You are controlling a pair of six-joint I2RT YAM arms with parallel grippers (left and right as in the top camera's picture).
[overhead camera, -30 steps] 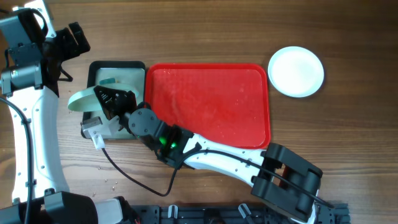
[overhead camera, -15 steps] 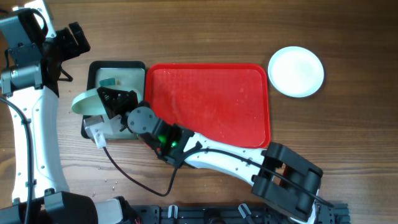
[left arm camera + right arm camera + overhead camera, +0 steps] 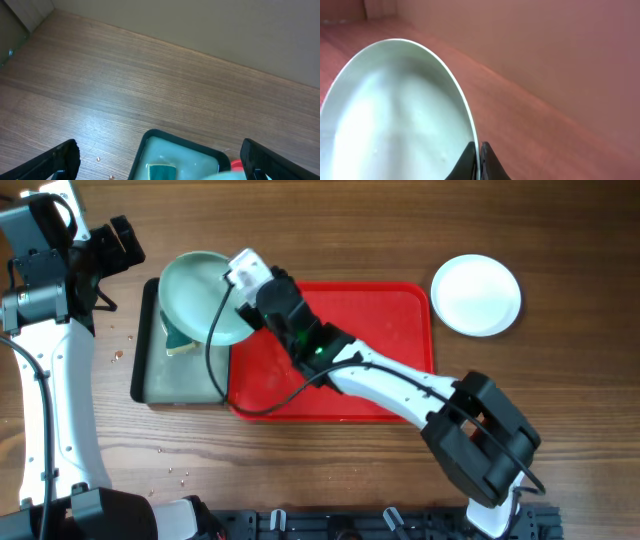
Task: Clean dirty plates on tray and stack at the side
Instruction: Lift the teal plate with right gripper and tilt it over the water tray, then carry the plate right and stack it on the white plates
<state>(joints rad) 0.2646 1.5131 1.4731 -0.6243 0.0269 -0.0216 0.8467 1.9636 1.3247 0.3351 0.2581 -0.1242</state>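
Raised over the black tray, aqua plate hangs rim-pinched in right end effector.

Brown wood-grain table, plain pale wall

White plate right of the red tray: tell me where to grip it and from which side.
Pinch its rim, probably at the edge nearest the robot, coming in low from that side. The white plate lies flat on the table and is shallow, so only the raised rim offers a hold.
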